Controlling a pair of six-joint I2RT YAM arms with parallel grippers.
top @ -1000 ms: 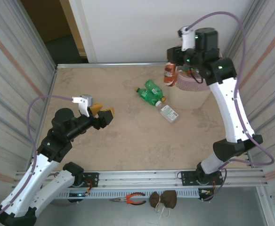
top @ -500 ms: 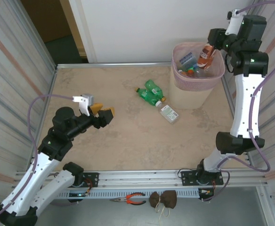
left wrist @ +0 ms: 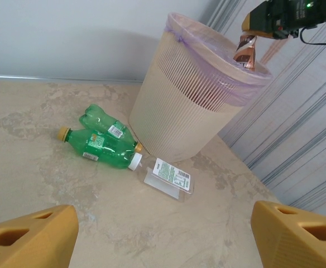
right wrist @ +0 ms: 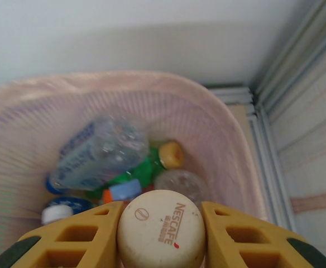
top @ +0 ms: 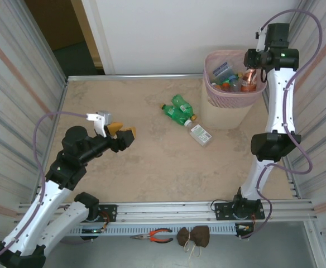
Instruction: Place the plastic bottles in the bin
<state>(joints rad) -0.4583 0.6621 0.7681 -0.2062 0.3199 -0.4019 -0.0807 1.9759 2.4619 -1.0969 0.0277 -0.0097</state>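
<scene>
Over the bin point(top: 223, 114), at the far right corner of the tabletop point(top: 124, 184), the right end effector point(right wrist: 161, 231) is clamped tight on a brown bottle point(left wrist: 245, 49) by its cream cap point(right wrist: 161, 215). The body hangs above the right side of the opening. That's the danger: let go this close to the rim and it could clip the edge and drop outside, against the wall. The heap of bottles inside point(right wrist: 110, 159) sits well below the rim, so a bounce-out looks unlikely. Come lower and the arm may knock the bin over. The left end effector point(top: 123, 135) hovers wide open near the left edge, holding nothing. Two green bottles point(top: 178, 110) and a clear bottle point(top: 199, 134) lie just left of the bin, bunched together. Grab one and the others may roll off.
</scene>
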